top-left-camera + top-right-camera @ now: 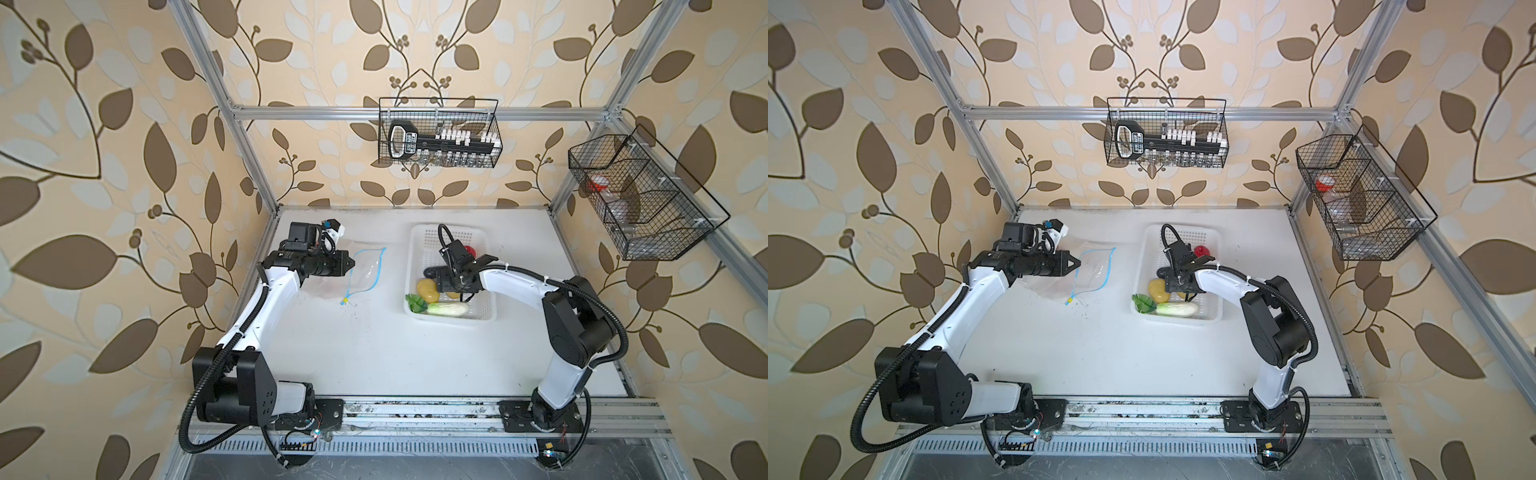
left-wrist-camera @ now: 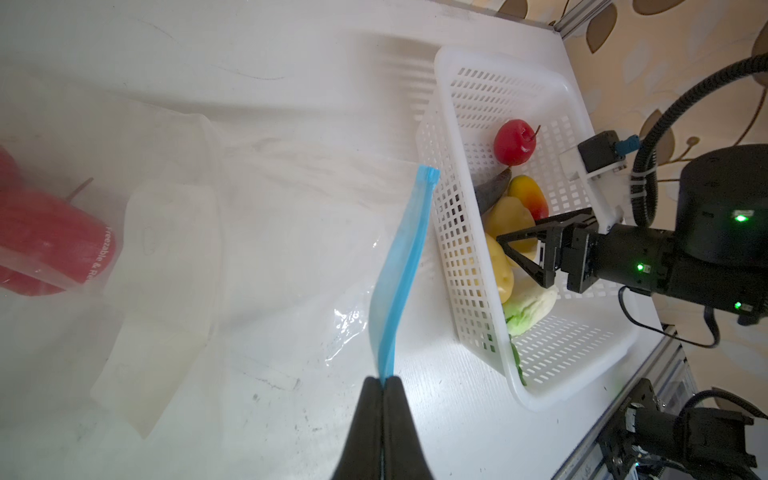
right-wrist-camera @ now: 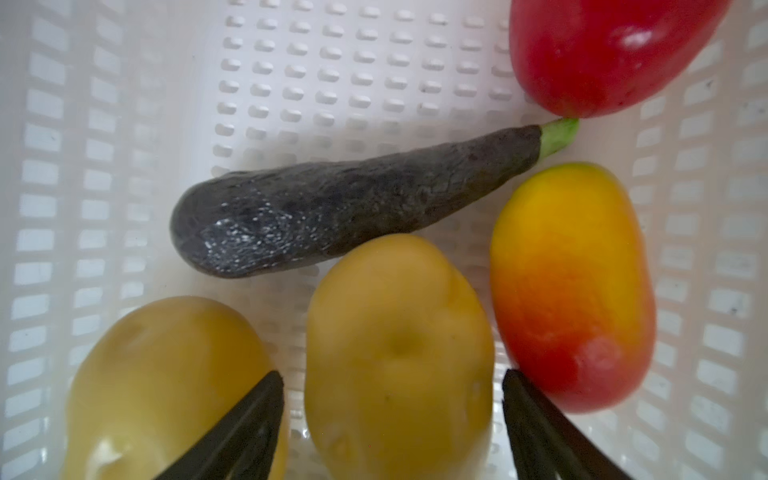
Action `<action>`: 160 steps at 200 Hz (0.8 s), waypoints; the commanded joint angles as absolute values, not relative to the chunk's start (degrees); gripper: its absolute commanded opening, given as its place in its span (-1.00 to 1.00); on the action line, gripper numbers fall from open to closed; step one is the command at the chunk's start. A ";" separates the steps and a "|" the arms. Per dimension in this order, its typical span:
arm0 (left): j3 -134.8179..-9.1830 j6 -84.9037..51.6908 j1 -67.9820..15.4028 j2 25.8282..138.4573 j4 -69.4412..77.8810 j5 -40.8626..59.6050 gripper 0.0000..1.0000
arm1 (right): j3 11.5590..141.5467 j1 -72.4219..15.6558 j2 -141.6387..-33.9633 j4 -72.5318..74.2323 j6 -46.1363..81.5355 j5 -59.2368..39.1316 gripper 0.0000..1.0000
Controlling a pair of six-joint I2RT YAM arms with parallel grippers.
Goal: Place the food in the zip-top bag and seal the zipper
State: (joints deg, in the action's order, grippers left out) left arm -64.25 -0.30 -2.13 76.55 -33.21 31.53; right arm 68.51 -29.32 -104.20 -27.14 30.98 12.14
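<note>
Item 1: zip-top bag [image 2: 266, 249], left wrist view. You can read one line of white print on the clear film: "Freezable & Re". The line is cut off after those letters, where the film folds. It runs sideways in that view and stands out against a red apple [image 2: 45, 241] seen through the plastic.

Item 2: black tool [image 1: 432, 144] in the hanging wire basket [image 1: 478, 120], both top views. You will find a pale label near its handle end, with lettering too small to read.
</note>
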 commanded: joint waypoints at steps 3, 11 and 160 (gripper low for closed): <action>-64.34 0.84 -1.32 75.10 -33.51 33.49 -1.00 | 69.96 -28.41 -106.24 -26.32 30.59 11.40 0.65; -64.34 0.83 -1.28 75.07 -33.50 33.44 -1.00 | 70.05 -28.31 -106.59 -26.15 30.59 11.38 0.65; -63.98 0.94 -0.63 75.42 -33.27 34.54 -1.00 | 74.63 -28.06 -111.18 -29.01 32.17 11.87 0.57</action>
State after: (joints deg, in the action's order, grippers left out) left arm -64.25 -0.14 -1.39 76.55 -33.21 32.67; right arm 73.08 -28.34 -110.08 -27.20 31.48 11.55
